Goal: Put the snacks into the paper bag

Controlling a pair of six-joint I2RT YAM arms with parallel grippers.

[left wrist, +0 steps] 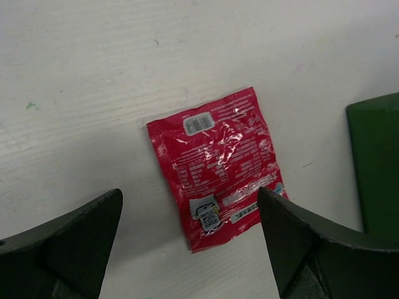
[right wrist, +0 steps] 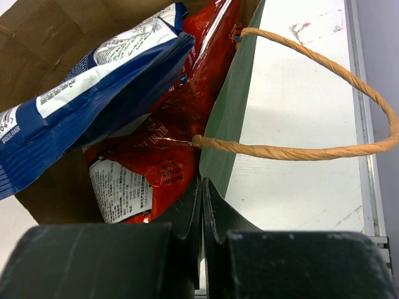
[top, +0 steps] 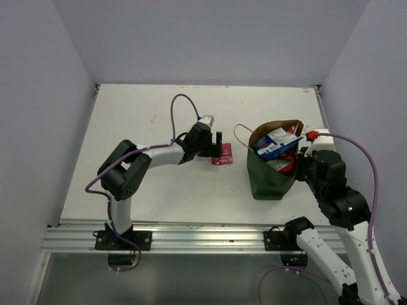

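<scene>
Top external: high on the near side, facing down and far. Left wrist: close above the small pink sachet (left wrist: 218, 177). Right wrist: close against the paper bag (right wrist: 229, 118). Overhead shares both.

A robotics laboratory test cell is suggested by a white painted tabletop (top: 159, 190) enclosed by plain pale lilac wall panels (top: 38, 114), and by a black-and-white left robot arm (top: 130, 168) and right robot arm (top: 331, 184) bolted to a silver aluminium rail (top: 203, 236) and trailed by purple cables (top: 172, 121).

One paper bag (top: 267, 181), one blue packet (top: 273, 147), one sachet (top: 222, 154)
</scene>
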